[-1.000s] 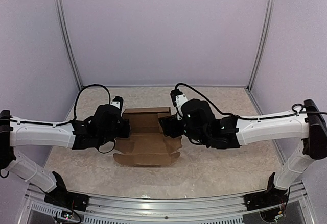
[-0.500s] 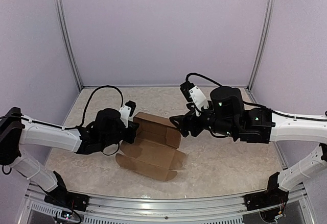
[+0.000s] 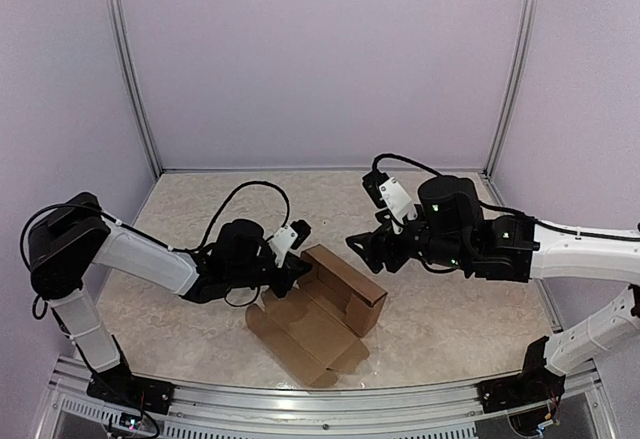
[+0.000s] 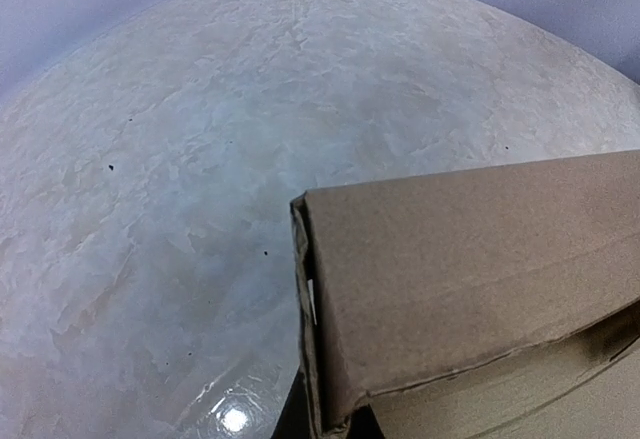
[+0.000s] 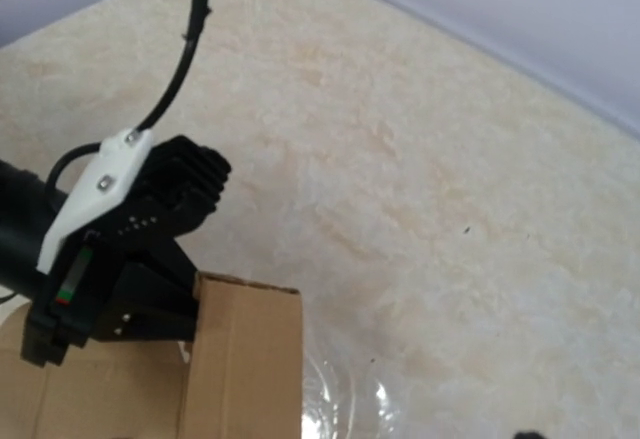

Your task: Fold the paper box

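Note:
The paper box point(image 3: 318, 321) is brown cardboard, partly folded, lying slantwise on the table with one long wall point(image 3: 345, 284) standing up and flaps spread toward the front. My left gripper point(image 3: 298, 264) is shut on the far-left end of that raised wall. In the left wrist view the wall point(image 4: 470, 279) fills the lower right, with my dark fingers either side of its edge at the bottom. My right gripper point(image 3: 360, 246) hovers right of the box, apart from it, and looks open and empty. The right wrist view shows the wall's end point(image 5: 245, 359) and the left gripper's body point(image 5: 120, 249).
The marbled table top point(image 3: 450, 309) is closed in by lilac walls at the back and both sides, with metal posts point(image 3: 130, 69) in the back corners. A metal rail point(image 3: 300, 394) runs along the front edge. The left arm's cable point(image 3: 240, 199) loops above its wrist.
The box has swung clockwise and slid toward the front, held by my left gripper, which reached farther right. My right gripper has drawn slightly back.

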Tool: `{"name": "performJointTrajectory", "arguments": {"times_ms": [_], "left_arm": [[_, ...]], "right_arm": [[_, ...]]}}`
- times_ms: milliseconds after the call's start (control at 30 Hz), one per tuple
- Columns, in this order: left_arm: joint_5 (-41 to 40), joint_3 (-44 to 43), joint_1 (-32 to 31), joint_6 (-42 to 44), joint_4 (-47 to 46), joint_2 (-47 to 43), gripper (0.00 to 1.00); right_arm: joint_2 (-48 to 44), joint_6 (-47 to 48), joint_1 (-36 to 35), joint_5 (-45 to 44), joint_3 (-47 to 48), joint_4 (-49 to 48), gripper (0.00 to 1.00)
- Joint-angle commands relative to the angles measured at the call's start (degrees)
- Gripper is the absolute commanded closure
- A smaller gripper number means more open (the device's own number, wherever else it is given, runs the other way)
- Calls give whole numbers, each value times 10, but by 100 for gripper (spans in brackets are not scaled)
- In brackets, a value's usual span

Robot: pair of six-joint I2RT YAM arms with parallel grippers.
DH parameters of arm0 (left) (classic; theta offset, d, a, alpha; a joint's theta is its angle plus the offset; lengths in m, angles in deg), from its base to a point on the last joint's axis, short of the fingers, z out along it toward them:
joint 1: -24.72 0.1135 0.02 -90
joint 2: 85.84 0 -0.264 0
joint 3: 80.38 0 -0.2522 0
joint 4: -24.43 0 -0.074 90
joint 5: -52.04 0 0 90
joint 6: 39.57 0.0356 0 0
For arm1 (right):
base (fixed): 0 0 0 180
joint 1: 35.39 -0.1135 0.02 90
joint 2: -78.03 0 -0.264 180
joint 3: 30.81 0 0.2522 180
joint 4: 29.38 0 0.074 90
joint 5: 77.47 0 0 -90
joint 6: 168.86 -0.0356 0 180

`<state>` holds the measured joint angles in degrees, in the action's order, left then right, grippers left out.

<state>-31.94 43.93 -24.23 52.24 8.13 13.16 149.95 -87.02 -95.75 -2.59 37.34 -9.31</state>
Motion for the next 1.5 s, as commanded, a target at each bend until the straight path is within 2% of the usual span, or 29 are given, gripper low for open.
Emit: {"name": "performJointTrajectory", "arguments": {"times_ms": [0, 67, 267, 400, 633, 900, 1467], "left_arm": [[45, -11, -6, 19, -59, 22, 100], [52, -11, -10, 22, -68, 32, 98], [35, -14, -26, 29, -94, 58, 96], [22, -10, -36, 26, -113, 77, 95], [1, 3, -48, 4, -165, 105, 91], [-6, 13, -51, -5, -178, 114, 89], [-7, 10, -51, -15, -186, 138, 81]], "right_arm": [[20, -36, 12, 31, -25, -29, 22], [32, -56, 20, 42, -30, -48, 30], [83, -93, 41, 83, -27, -101, 65], [122, -106, 45, 108, -14, -131, 99], [181, -141, 46, 130, -6, -190, 100], [231, -180, 46, 140, -22, -257, 100], [313, -210, 25, 128, -31, -273, 100]]}}
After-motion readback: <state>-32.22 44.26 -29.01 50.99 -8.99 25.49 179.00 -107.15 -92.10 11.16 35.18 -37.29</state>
